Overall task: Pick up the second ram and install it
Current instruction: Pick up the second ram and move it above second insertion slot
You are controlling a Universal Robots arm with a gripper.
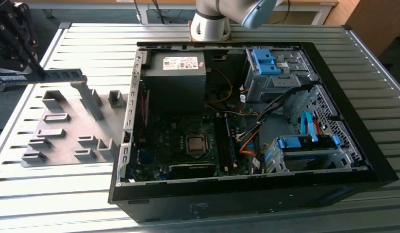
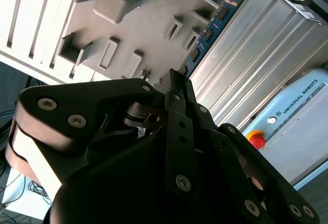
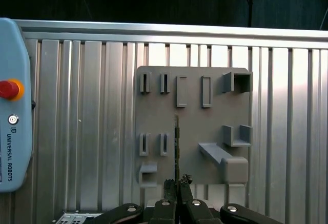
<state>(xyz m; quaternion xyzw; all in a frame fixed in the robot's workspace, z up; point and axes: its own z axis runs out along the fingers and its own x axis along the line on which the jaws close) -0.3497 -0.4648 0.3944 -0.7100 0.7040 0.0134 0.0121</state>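
My gripper (image 1: 42,73) hangs at the exterior view's far left, above the back edge of the grey fixture plate (image 1: 64,138). It is shut on the second ram (image 1: 65,74), a thin stick that juts out from the fingertips towards the open computer case (image 1: 252,194). The second wrist view shows the ram (image 2: 209,30) as a blue-green board with dark chips, running away from the black gripper (image 2: 174,79). Edge-on in the first wrist view, the ram (image 3: 176,142) is a thin dark line above the gripper (image 3: 177,184), over the plate (image 3: 192,116).
The case lies open with the motherboard (image 1: 187,141), a power supply (image 1: 177,68) and blue drive-bay clips (image 1: 265,60) inside. Grey blocks (image 1: 90,97) stand up from the fixture plate. A pale blue pendant with a red button (image 3: 9,88) lies on the ribbed metal table (image 3: 92,131).
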